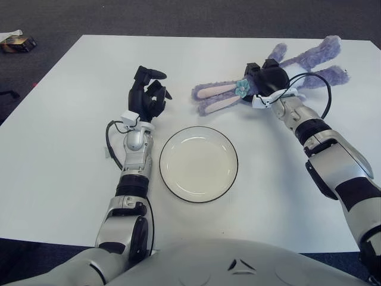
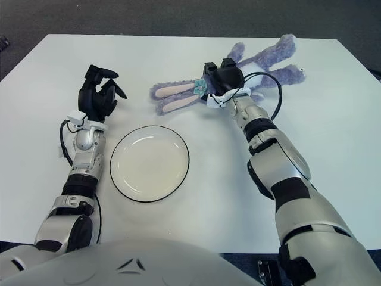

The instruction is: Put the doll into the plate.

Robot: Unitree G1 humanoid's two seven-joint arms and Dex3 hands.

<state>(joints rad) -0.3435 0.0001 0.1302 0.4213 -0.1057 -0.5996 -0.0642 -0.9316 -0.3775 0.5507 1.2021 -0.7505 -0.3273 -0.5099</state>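
1. One purple plush doll (image 1: 271,74), a long-eared rabbit, lies on its back across the far right part of the white table (image 1: 53,161), ears pointing toward your robot's left and legs stretched toward the far right corner.
2. You see its two ears (image 1: 215,97), lined in pale pink, lying flat on the tabletop just beyond the plate, with a small teal flower (image 1: 240,88) at the base of the ears.
3. Your right hand (image 1: 266,80) sits on top of the doll's head and upper body, dark fingers pressed down into the plush; whether they have truly closed around it you cannot tell from either eye.
4. A black cable (image 2: 269,89) loops from that wrist over the doll's body.
5. The round cream plate (image 1: 198,163), dark-rimmed, rests near the middle of the table, closer to the robot than the doll and apart from it; nothing lies in it.
6. Your left hand (image 1: 147,95) is held upright on its forearm to the left of the plate, fingers loosely curled inward around nothing, well apart from the doll.
7. The doll is outside the plate, its ear tips the nearest part to the rim.
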